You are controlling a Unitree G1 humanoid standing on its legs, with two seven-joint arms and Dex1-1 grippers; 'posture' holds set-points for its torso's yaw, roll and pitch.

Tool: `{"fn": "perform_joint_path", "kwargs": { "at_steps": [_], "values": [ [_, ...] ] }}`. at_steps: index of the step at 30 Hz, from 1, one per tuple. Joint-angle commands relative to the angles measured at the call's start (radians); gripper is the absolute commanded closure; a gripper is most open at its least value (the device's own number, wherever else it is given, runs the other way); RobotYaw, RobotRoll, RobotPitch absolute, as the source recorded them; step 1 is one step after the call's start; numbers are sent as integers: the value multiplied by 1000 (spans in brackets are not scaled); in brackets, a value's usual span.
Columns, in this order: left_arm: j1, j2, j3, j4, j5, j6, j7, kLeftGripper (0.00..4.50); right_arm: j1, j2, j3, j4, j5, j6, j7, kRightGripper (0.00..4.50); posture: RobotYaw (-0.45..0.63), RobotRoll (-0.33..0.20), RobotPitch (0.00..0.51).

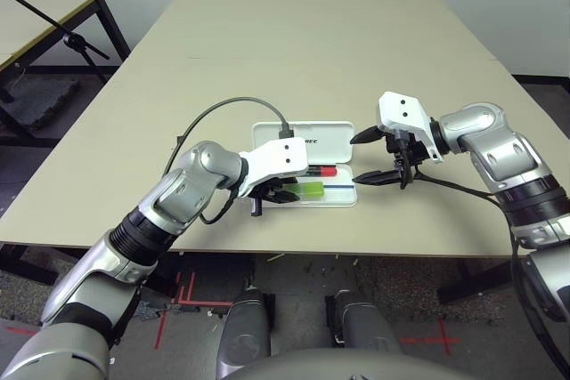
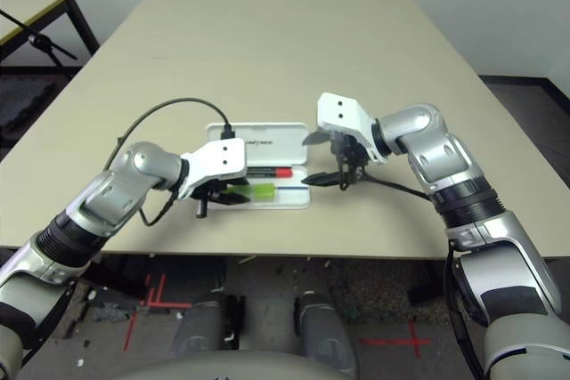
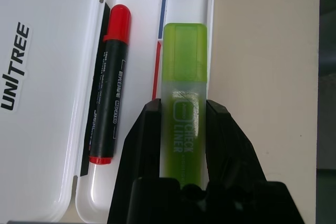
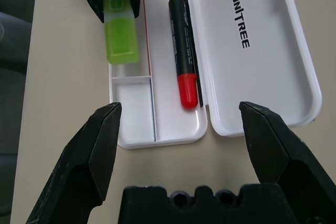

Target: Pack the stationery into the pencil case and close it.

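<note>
Pencil case (image 1: 307, 144) is lying open on the surface (image 1: 294, 51) near its front edge, lid folded back toward the far edge, tray toward the robot. Red marker (image 3: 109, 90) is already resting in the tray alongside the hinge. Left tool (image 3: 181, 124) is pinching the lime-green stick (image 3: 184, 98) between its two fingers and holding it over the tray's outer compartment, lengthwise with it. Right tool (image 4: 178, 124) is hovering just beside the case's right end, fingers spread wide, gripping nothing. Step in hand, by my reading: placing the green stick. Next move is calling for lowering it flat inside the tray walls, letting go, then swinging the lid shut.
</note>
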Motion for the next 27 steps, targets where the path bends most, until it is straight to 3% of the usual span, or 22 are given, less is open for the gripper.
{"fn": "perform_joint_path", "kwargs": {
  "at_steps": [1,3,4,6,11,12,17,27],
  "values": [
    [-10,1,-8,9,17,-8,4,3426,9,3,10,2,-11,-5,-4,0,-13,0,17],
    [-8,2,-8,9,19,-8,4,3426,11,4,9,-1,-12,-5,-4,0,-13,0,17],
    [-7,2,-7,10,20,-7,4,2670,12,4,8,-1,-13,-5,-3,0,-12,0,17],
    [-8,2,-5,13,21,-9,5,2107,12,6,8,2,-15,-8,-5,0,-11,0,17],
    [-2,11,12,9,16,-15,7,185,7,10,8,13,-22,-14,-6,0,-6,0,15],
    [0,13,16,7,14,-17,7,28,6,11,8,15,-23,-15,-6,0,-6,0,15],
    [15,53,95,-22,-22,-46,6,28,10,3,0,8,-21,-10,2,0,-2,0,16],
    [146,247,350,-107,-203,-152,-100,28,66,-26,-32,-19,3,47,-20,0,6,0,37]
  ]
}}
